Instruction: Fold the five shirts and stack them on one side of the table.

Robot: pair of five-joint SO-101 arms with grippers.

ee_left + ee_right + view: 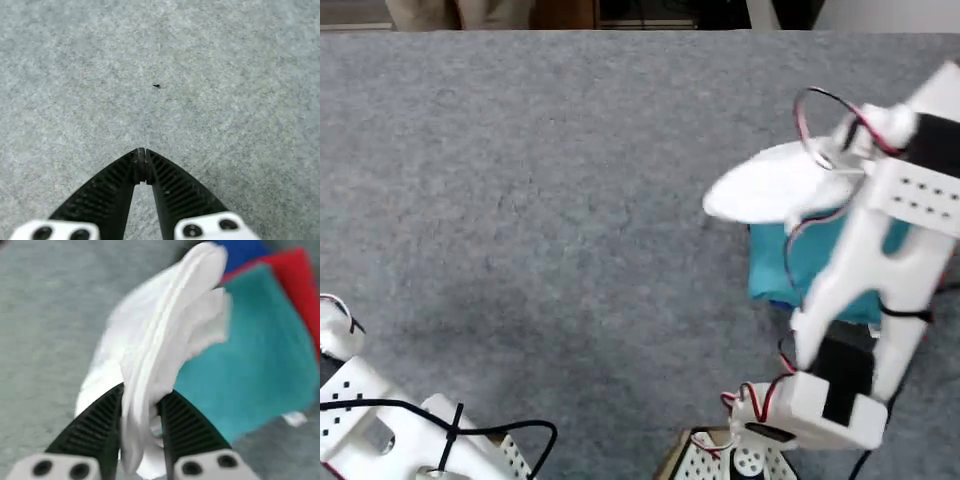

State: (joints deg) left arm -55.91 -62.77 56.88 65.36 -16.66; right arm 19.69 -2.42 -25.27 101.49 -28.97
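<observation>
My right gripper is shut on a folded white shirt, which hangs lifted above the table. In the high view the white shirt juts out to the left of the right arm, over the far edge of a stack of folded shirts. The stack shows a teal shirt on top, with red and blue shirts under it; the teal shirt lies at the right side of the table. My left gripper is shut with nothing in it, low over bare grey felt.
The grey felt table is open across its left and middle. The left arm's base sits at the near left corner, the right arm's base at the near right. A small dark speck lies on the felt.
</observation>
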